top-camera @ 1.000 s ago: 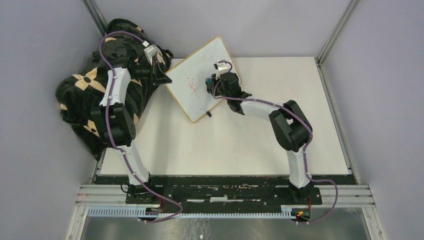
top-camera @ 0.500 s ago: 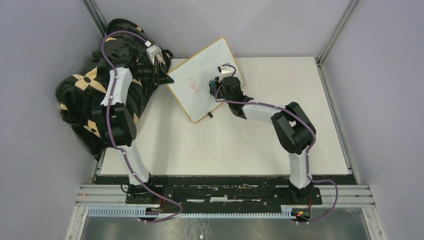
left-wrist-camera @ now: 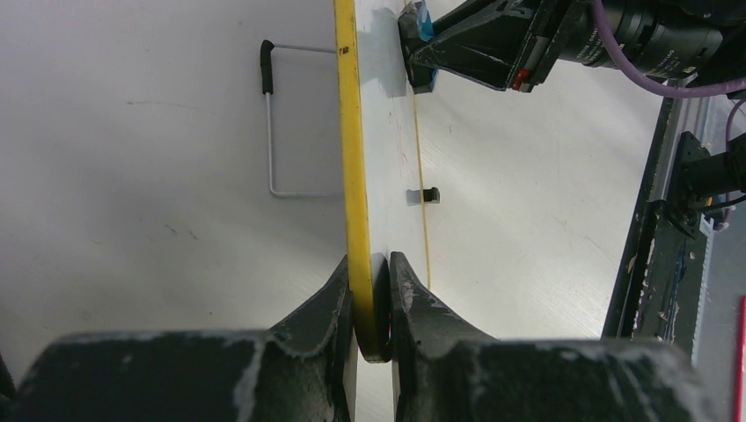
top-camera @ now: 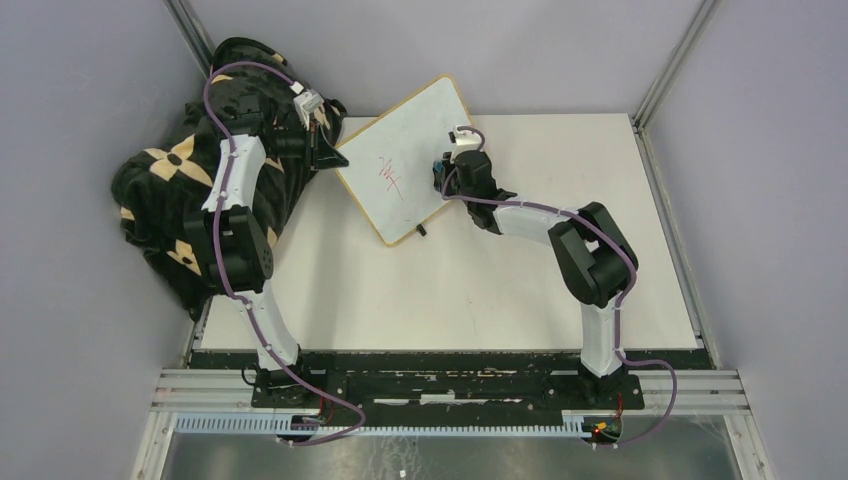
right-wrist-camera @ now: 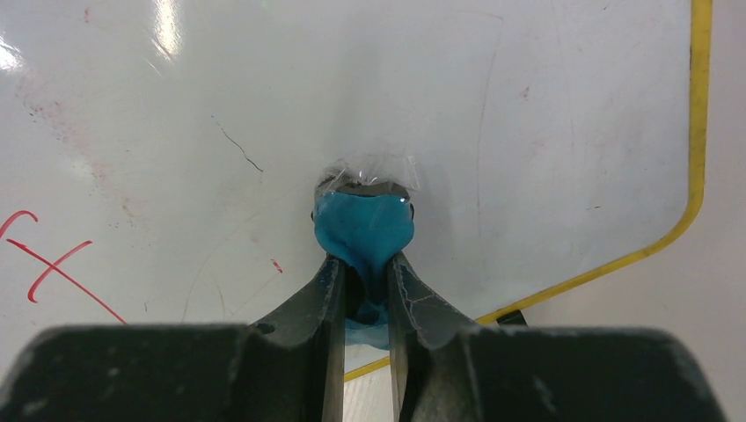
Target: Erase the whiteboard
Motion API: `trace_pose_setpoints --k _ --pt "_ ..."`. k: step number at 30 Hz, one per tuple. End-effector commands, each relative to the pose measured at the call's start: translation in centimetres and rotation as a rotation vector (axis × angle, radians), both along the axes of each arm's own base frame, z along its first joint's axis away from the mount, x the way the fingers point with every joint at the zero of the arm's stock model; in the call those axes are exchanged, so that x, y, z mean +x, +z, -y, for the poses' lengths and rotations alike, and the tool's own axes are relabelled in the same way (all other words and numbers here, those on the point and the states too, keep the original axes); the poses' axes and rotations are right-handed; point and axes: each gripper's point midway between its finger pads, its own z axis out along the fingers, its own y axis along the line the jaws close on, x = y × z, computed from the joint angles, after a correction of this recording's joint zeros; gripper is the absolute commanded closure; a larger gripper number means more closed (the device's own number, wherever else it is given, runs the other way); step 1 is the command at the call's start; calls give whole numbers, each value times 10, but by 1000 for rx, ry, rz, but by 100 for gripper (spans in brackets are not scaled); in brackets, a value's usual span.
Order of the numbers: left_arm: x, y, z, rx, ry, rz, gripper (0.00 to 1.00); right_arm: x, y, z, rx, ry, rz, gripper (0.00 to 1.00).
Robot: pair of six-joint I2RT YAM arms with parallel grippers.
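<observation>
White table fills the middle of the top view, with a dark flowery cloth at the upper left. At the upper middle sits the whiteboard, slanted. Its yellow edge is pinched tight by the left gripper. Only that wrist view shows this, and the wire stand behind. Jaws of the right gripper squeeze a blue wiper against the board. Wiping looks under way. Some red marks sit to the left, so the wiper should slide there next.
</observation>
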Motion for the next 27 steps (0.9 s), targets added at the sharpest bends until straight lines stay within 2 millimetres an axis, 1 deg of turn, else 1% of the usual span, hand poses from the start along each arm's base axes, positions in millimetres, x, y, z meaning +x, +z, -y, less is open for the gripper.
trace_pose_setpoints --k 1,3,5,7,9,12,14,16,18,21,24,27 --pt "-4 -26 9 66 -26 -25 97 5 33 -1 30 6 57 99" --pt "-3 -27 8 68 -13 -28 97 6 38 -10 49 28 59 99" --pt "-2 -28 8 68 0 -26 97 3 44 -23 63 62 66 99" --pt "-2 -29 8 64 7 -29 97 -3 49 -40 67 103 78 99" --pt "-1 -29 9 60 9 -31 97 -11 54 -62 73 159 85 99" --pt "1 -29 9 54 9 -32 97 -24 54 -89 69 222 81 99" --pt "1 -29 9 52 9 -34 97 -26 51 -96 64 234 79 99" --pt "2 -27 10 52 9 -31 97 -25 45 -97 59 224 69 99" --pt "2 -27 9 53 11 -29 97 -22 40 -93 40 202 65 99" --pt "2 -26 9 54 11 -27 97 -14 28 -81 16 170 43 99" --pt "3 -26 9 54 12 -27 97 -10 19 -61 -6 125 28 100" --pt "4 -26 8 57 14 -26 97 -5 11 -35 -7 71 13 100"
